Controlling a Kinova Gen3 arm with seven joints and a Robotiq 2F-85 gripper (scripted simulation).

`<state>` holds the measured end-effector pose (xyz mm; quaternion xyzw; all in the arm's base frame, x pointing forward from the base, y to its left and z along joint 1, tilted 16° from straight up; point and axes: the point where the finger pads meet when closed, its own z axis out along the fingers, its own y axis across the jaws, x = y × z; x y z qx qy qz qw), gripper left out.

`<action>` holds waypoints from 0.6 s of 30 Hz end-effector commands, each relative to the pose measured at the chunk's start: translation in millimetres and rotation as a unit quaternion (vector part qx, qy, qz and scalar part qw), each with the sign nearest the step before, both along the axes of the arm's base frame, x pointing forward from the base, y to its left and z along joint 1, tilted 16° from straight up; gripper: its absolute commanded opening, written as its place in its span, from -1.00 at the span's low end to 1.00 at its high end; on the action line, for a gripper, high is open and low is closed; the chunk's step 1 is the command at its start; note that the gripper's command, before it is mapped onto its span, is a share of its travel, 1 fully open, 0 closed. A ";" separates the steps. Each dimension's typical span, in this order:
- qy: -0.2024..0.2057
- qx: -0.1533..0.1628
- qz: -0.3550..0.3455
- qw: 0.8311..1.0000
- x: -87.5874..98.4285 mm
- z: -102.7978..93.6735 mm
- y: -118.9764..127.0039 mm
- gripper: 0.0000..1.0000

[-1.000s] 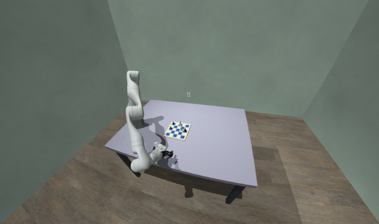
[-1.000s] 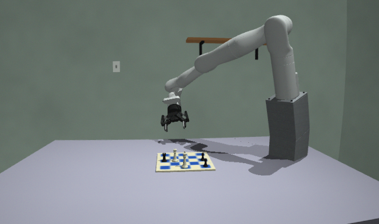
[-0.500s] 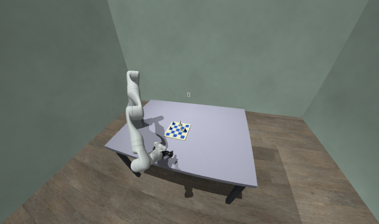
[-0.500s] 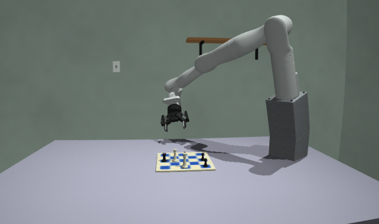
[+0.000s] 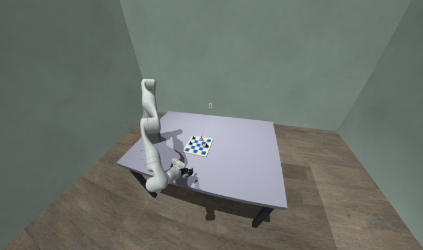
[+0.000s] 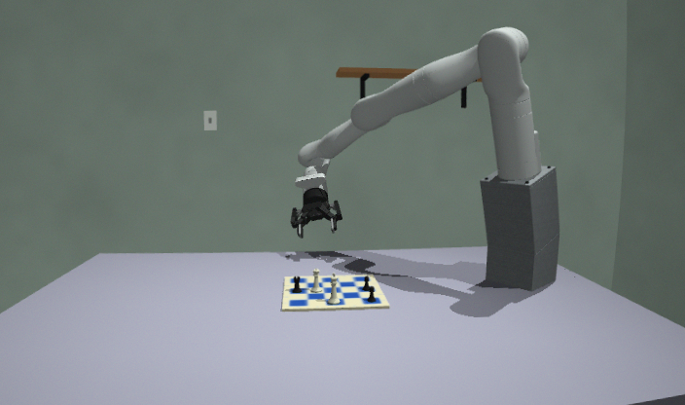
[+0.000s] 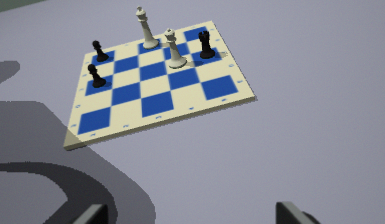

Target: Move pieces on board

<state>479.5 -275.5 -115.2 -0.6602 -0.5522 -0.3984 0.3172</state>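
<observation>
1. One gripper [image 6: 315, 229], black, hung in the air above the table [image 6: 134, 332], fingers spread wide with nothing between them.
2. Pointed downward from a white arm [image 6: 415, 91], mounted on a grey pedestal [image 6: 519, 231] at the table's far right corner in the exterior view.
3. Seen from the wrist as two dark fingertips at the lower edge, well apart, with bare table surface between.
4. Set well above and behind the board [image 6: 295, 305] in the exterior view; touched no piece.
5. Lay flat on the table, blue and cream squares, edge marks too small to read.
6. Stood upright on the board: a tall white piece [image 7: 144, 28] at the far edge, a second white piece [image 7: 174, 49] two rows nearer, a black rook [image 7: 206, 45] to its right.
7. Stood upright on the left side in the wrist view: two black pawns [image 7: 98, 51], one [image 7: 96, 76] nearer than the other.
8. Could not match squares A3, B2 or C1 to pieces.
9. Crossed the table beside the board: the arm's shadow [image 7: 38, 165].
</observation>
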 end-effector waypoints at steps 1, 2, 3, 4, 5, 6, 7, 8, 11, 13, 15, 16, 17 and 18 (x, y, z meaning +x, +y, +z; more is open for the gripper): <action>-0.001 -0.001 0.000 1.000 0.2 5.9 -2.1 1.00; -0.001 -0.001 0.000 1.000 -0.1 7.4 -2.3 1.00; -0.001 -0.001 0.000 1.000 -0.5 9.1 -2.6 1.00; -0.001 -0.001 0.000 1.000 -1.0 11.0 -2.9 1.00; -0.001 -0.001 0.000 1.000 -1.5 13.3 -3.3 1.00; -0.001 -0.001 0.000 1.000 -2.1 15.9 -3.8 1.00; -0.001 -0.001 0.000 1.000 -2.8 18.9 -4.3 1.00; -0.001 -0.001 0.000 1.000 -3.6 22.3 -4.9 1.00; -0.001 -0.001 0.000 1.000 -5.4 29.9 -6.2 1.00; -0.001 -0.001 0.000 1.000 -6.4 34.2 -6.9 1.00; -0.001 -0.001 0.000 1.000 -8.6 43.4 -8.5 1.00; -0.001 -0.001 0.000 1.000 -9.7 48.3 -9.3 1.00; -0.001 -0.001 0.000 1.000 -10.8 53.2 -10.1 1.00; -0.001 -0.001 0.000 1.000 -12.0 58.0 -11.0 1.00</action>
